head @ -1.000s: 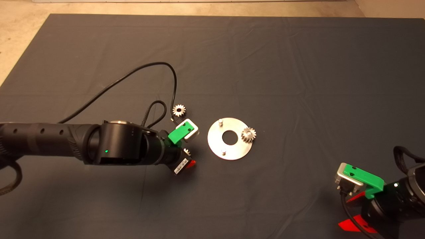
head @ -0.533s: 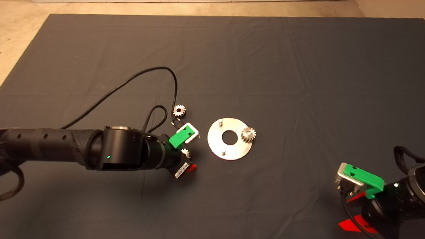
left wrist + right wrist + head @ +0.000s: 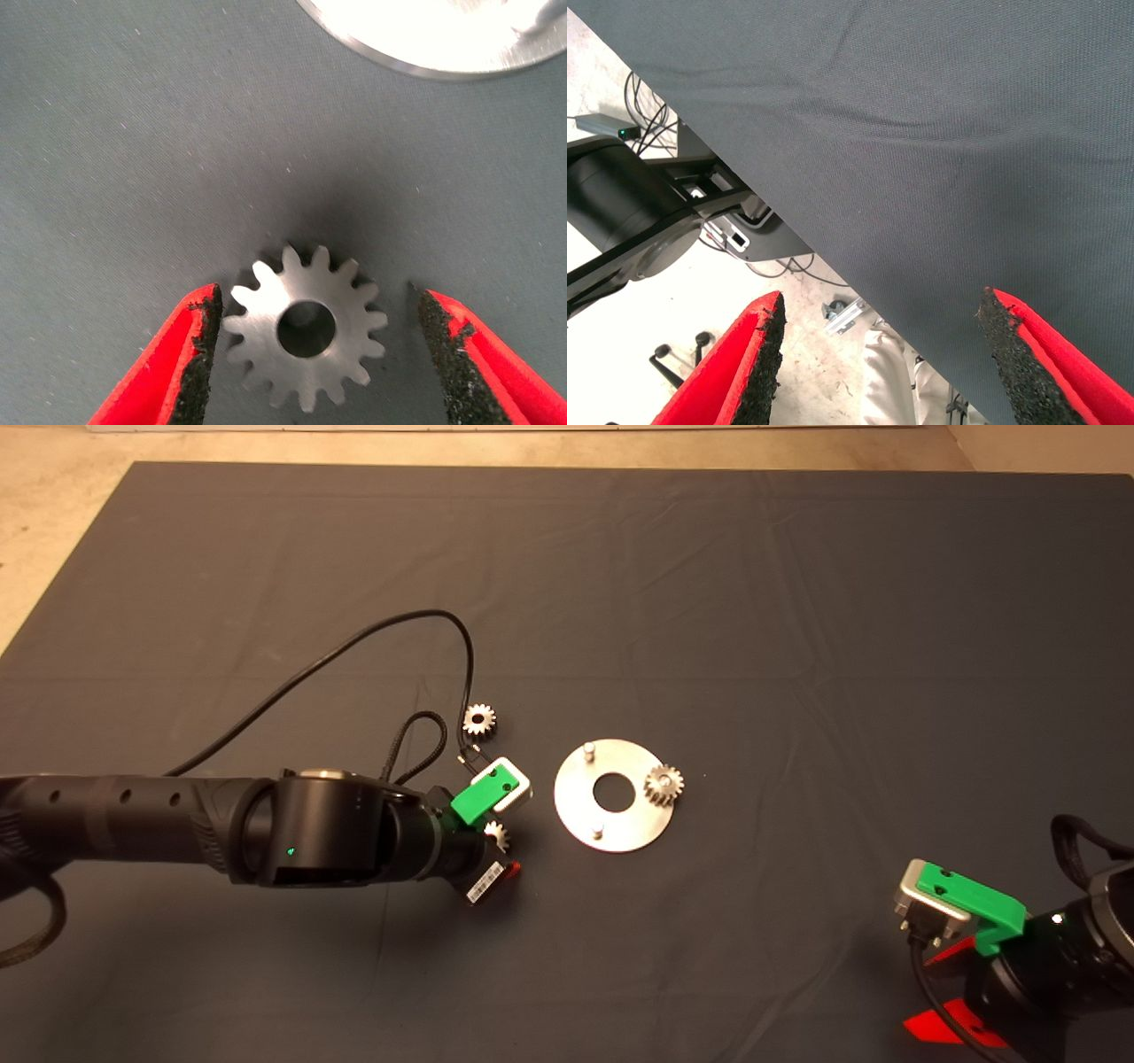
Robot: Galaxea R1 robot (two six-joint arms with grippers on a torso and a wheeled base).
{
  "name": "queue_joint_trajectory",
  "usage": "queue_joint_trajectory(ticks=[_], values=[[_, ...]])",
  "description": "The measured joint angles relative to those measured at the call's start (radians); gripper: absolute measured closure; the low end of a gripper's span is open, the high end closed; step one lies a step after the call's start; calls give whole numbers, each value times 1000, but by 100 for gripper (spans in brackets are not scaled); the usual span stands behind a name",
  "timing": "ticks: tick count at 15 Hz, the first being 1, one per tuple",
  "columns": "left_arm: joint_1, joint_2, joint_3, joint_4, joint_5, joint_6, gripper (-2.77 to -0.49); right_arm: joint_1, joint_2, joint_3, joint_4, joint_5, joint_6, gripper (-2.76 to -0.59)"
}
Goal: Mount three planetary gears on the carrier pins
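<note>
On the dark grey cloth mat (image 3: 709,602), seen from above, the flat shiny round metal disc (image 3: 620,828) lies near the middle with a large centre hole. One small silver-grey toothed gear (image 3: 663,785) sits on the disc's right-hand stud, while two short bare metal studs (image 3: 587,749) stand at its upper and lower left. A second loose gear (image 3: 478,719) lies on the mat up and to the left of the disc, beside a black cable (image 3: 354,646). The left gripper (image 3: 496,850) hangs just left of the disc over a third gear (image 3: 496,834). The right gripper (image 3: 952,988) waits at the lower right edge.

At the left wrist, that third gear (image 3: 306,335) lies flat between the red fingers (image 3: 190,354) — jaws spread, pads not quite touching its teeth — with the disc's rim (image 3: 425,53) nearby.

At the right wrist, the fingers (image 3: 753,363) stand wide apart over the mat's edge (image 3: 939,177) and floor.
</note>
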Motion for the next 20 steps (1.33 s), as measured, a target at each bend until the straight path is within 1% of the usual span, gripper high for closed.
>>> queue_joint_trajectory(ticks=[1, 7, 8, 9, 12, 14, 15, 16, 18, 20], values=[[0, 0, 0, 4, 0, 0, -138, 0, 0, 0, 0, 0, 0, -161], [0, 0, 1, 7, 0, 0, -138, 0, 0, 0, 0, 0, 0, -161], [0, 0, 1, 9, 0, 0, -128, 0, 0, 0, 0, 0, 0, -161], [0, 0, 2, 13, 0, 0, -124, 0, 0, 0, 0, 0, 0, -161], [0, 0, 3, 16, 0, 0, -124, 0, 0, 0, 0, 0, 0, -161], [0, 0, 6, 24, -1, 0, -124, 0, 0, 0, 0, 0, 0, -161], [0, 0, 8, 26, -1, 0, -121, 0, 0, 0, 0, 0, 0, -161], [0, 0, 8, 29, 0, 0, -113, 0, 0, 0, 0, 0, 0, -161], [0, 0, 8, 29, 0, 0, -112, 0, 0, 0, 0, 0, 0, -161], [4, 0, 9, 33, 0, 0, -104, 0, 0, 0, 0, 0, -1, -161]])
